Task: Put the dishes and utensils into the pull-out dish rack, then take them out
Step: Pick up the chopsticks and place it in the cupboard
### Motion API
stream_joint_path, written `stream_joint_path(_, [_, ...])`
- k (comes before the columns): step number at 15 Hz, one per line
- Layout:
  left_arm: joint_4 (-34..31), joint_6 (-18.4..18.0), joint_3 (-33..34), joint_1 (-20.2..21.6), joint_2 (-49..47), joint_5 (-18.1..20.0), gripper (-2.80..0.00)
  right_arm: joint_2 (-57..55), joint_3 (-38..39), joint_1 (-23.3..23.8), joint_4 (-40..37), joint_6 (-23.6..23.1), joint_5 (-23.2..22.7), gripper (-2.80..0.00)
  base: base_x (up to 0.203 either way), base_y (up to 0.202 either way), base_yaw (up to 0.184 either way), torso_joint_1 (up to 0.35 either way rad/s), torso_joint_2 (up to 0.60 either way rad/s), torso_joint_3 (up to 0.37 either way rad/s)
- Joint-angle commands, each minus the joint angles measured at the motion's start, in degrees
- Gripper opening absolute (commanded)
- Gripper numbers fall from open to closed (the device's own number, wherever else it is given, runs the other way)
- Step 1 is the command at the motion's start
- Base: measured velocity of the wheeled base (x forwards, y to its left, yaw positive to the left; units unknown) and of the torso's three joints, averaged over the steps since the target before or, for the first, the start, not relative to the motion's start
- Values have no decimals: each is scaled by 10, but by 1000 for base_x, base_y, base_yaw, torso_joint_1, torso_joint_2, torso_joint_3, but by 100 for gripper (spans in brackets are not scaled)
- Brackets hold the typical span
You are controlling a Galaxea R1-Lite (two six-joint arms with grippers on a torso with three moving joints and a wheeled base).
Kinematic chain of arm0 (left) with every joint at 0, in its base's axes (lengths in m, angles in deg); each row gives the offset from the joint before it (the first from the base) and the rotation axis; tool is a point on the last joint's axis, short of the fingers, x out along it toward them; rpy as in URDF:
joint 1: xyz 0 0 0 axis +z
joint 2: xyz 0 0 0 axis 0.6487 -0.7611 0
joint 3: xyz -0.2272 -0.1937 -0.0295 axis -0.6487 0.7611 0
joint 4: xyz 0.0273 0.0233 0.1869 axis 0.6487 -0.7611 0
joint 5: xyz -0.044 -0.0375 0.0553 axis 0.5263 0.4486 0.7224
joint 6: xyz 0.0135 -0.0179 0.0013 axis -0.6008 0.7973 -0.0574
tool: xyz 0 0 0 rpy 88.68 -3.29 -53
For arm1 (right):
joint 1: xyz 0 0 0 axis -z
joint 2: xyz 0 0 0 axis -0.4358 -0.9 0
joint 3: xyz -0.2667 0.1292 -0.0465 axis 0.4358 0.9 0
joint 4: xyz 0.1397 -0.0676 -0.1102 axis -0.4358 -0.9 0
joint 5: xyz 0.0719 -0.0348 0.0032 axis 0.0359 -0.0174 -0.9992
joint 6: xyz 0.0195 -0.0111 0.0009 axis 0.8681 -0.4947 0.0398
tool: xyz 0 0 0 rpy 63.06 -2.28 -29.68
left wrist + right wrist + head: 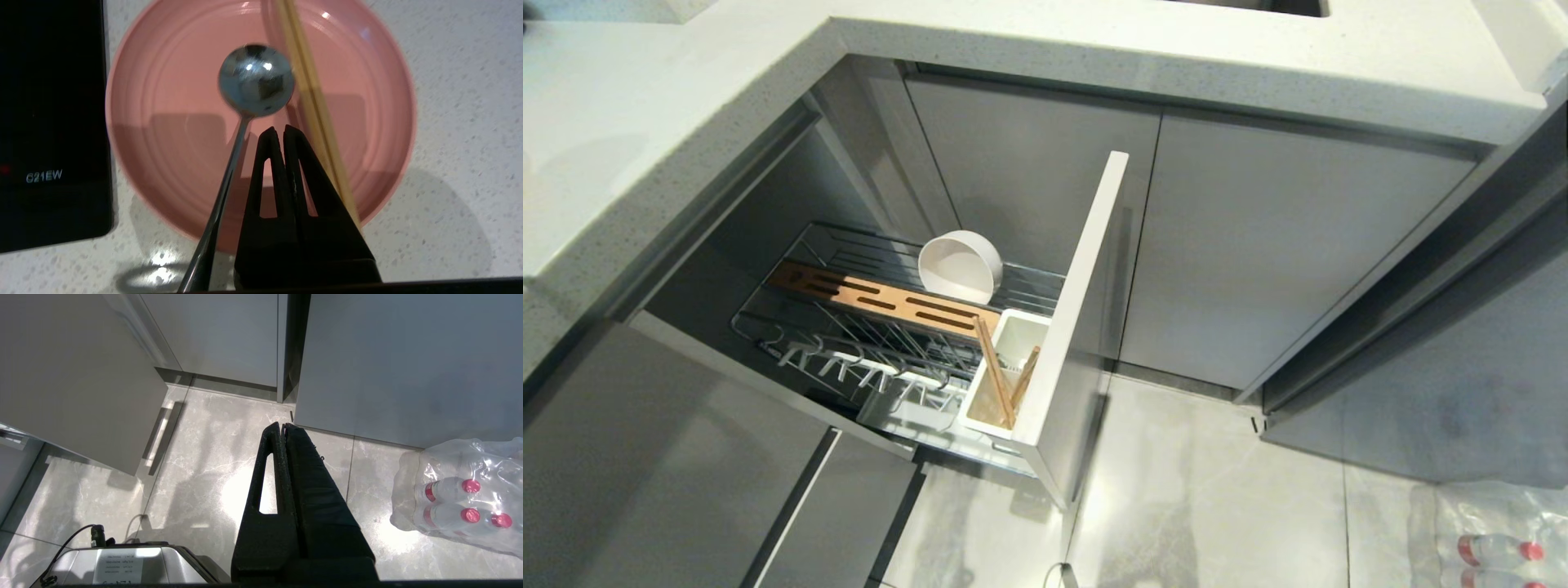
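Hand (278,130), left, closed, gripping spoon (255,79) above pink plate (163,122).

Polished, mirror-bright metal spoon (256,80); glossy pink plate (171,134) with faint rings; pale bare-wood chopsticks (310,102); speckled stone-like desk (457,122). Chrome wire rack (866,359), brown wooden strip (882,300), smooth white bowl (960,265), matt black claw (278,130).

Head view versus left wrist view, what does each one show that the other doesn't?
Only the head view shows the pulled-out chrome wire dish rack, with a small white round bowl on its side and light-wood chopsticks in the white rectangular utensil cup.

Only the left wrist view shows the shut left gripper over a large flat pink plate, a shiny metal spoon and a black appliance.

Shared: speckled pale countertop.
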Motion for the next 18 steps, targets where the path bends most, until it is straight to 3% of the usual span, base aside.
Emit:
stream_joint_path(1, [-6, 4, 4, 9, 3, 5, 0, 0, 1, 0, 0, 0, 0, -280, 0, 0, 0, 0, 0, 0])
stream_joint_path(5, [-11, 8, 6, 9, -7, 50, 0, 0, 1, 0, 0, 0, 0, -280, 0, 0, 0, 0, 0, 0])
stream_joint_path(12, [-8, 7, -23, 9, -61, 91, 0, 0, 1, 0, 0, 0, 0, -280, 0, 0, 0, 0, 0, 0])
stream_joint_path(18, [6, 5, -25, 8, -81, 95, 0, 0, 1, 0, 0, 0, 0, -280, 0, 0, 0, 0, 0, 0])
